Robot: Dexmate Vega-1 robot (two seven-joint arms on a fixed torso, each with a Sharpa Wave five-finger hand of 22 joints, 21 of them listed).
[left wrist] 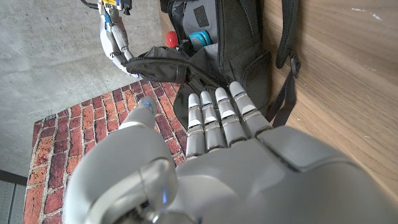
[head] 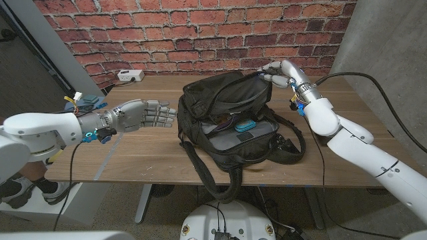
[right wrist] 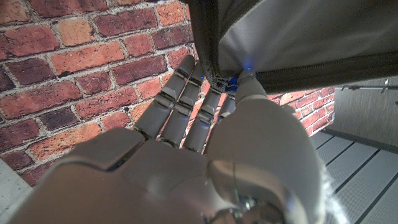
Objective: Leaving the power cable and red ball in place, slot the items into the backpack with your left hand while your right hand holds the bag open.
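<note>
left hand (head: 143, 113) empty beside backpack (head: 233, 123); right hand (head: 275, 72) grips flap

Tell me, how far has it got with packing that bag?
Seemingly well along. The black backpack lies open on the table, and a teal item and a dark flat one already sit inside. The right hand grips the bag's upper edge, keeping it open. The left hand hovers beside the bag holding nothing. Whether more items remain is unclear; small things sit at the table's far left corner.

Black backpack (head: 233, 110) lying mid-table, open; teal item (head: 244, 125) inside.
</note>
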